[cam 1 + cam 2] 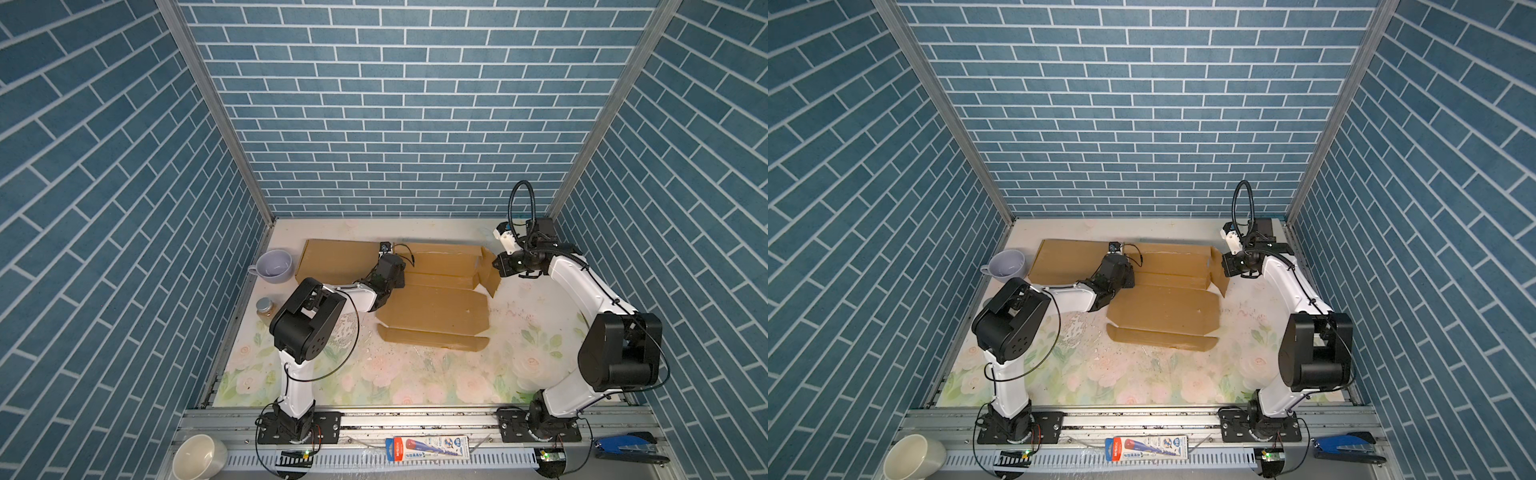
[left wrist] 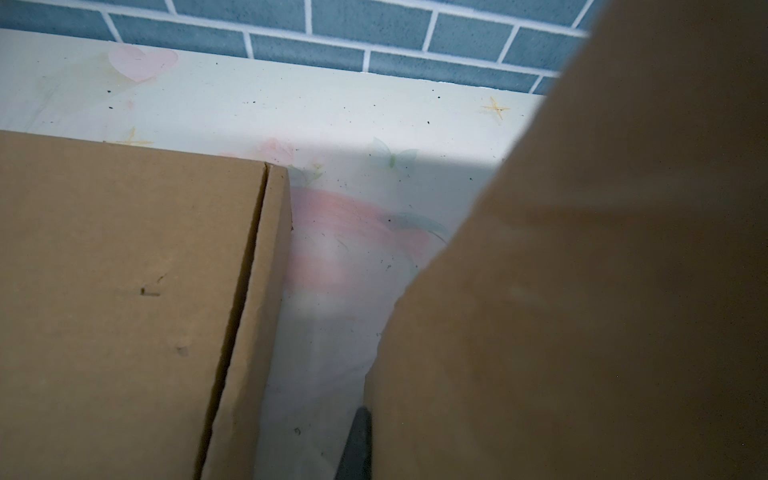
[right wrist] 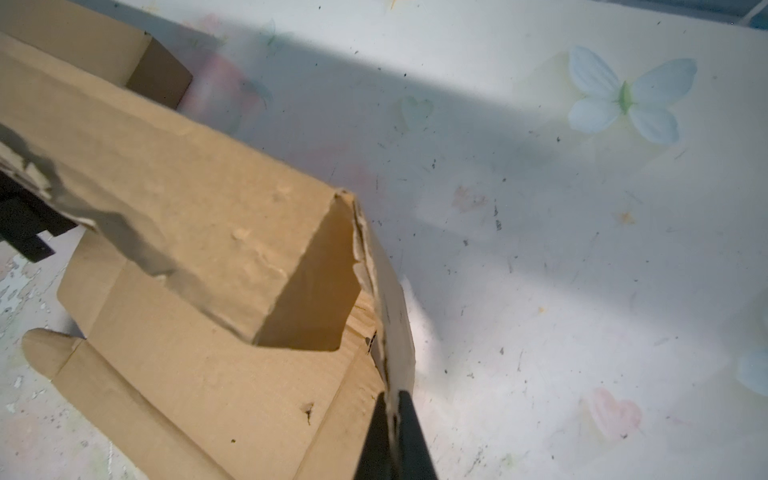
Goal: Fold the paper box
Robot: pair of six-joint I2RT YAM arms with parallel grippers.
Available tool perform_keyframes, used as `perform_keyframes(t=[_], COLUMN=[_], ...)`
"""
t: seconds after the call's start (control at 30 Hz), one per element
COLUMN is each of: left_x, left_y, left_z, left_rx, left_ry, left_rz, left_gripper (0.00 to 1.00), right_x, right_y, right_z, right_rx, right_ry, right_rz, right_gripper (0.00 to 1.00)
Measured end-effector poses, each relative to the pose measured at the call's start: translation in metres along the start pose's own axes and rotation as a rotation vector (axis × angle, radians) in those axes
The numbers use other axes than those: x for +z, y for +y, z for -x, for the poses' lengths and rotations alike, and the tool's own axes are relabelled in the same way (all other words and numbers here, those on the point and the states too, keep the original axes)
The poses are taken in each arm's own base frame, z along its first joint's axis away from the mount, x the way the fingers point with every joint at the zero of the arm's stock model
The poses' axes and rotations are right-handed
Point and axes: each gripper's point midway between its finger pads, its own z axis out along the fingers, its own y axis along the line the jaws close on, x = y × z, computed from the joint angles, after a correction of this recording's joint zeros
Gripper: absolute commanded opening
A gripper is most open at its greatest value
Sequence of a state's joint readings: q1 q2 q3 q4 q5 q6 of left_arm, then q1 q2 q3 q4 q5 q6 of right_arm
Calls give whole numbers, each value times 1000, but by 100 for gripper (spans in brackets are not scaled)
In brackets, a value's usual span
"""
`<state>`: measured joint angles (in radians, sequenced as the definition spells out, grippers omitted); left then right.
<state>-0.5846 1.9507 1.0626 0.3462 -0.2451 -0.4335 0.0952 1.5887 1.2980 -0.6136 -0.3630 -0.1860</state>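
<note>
Right gripper [image 3: 392, 401] pinches end flap [image 3: 395, 316]; box [image 1: 436, 307] stretches lengthwise away from it toward left gripper [image 2: 370, 415], clenched, hold unclear.

Nothing legible: print on the flat packet [image 1: 428, 449] is too small to read

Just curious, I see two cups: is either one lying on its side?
No, the white cup by the front rail, at the left corner, has its mouth facing up. The lilac cup stands upright on the floral mat.
</note>
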Motion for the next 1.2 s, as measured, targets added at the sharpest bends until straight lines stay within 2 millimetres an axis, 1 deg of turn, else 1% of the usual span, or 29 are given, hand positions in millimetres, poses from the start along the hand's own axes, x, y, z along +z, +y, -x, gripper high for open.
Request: perform_keyframes(t=[0.23, 0.4, 0.47, 0.57, 0.67, 0.77, 0.83, 0.9, 1.0, 1.13, 1.2], left_x=[0, 0, 0, 0, 0, 1, 1, 1, 1, 1, 1], left_y=[-3, -3, -3, -2, 1, 1, 1, 1, 2, 1, 1], left_z=[3, 4, 4, 2, -5, -7, -7, -7, -7, -7, -7], left_rx=[-8, -11, -12, -6, 7, 9, 9, 10, 11, 11, 11], left_ry=[-15, -19, -21, -16, 4, 11, 11, 12, 12, 12, 13], left_rz=[-14, -16, -17, -12, -2, -1, -2, -3, -2, -3, -4], left_gripper=[0, 0, 0, 0, 0, 0, 0, 0, 0, 0, 0], right_x=[-11, -8, -6, 1, 11, 14, 15, 16, 13, -1, -10], right_y=[17, 38, 41, 41, 45, 48, 48, 47, 42, 31, 26], right_z=[-2, 1, 1, -10, -29, -29, -25, -24, -15, 1, 10], right_rx=[66, 112, 129, 143, 146, 143, 142, 155, 196, 249, 277], right_ry=[11, 10, -2, -31, -69, -130, -145, -140, -131, -153, -176], right_rz=[25, 44, 36, 9, 5, 20, 26, 43, 96, 162, 194], right_gripper=[0, 0, 0, 0, 0, 0, 6, 18, 34, 45, 47])
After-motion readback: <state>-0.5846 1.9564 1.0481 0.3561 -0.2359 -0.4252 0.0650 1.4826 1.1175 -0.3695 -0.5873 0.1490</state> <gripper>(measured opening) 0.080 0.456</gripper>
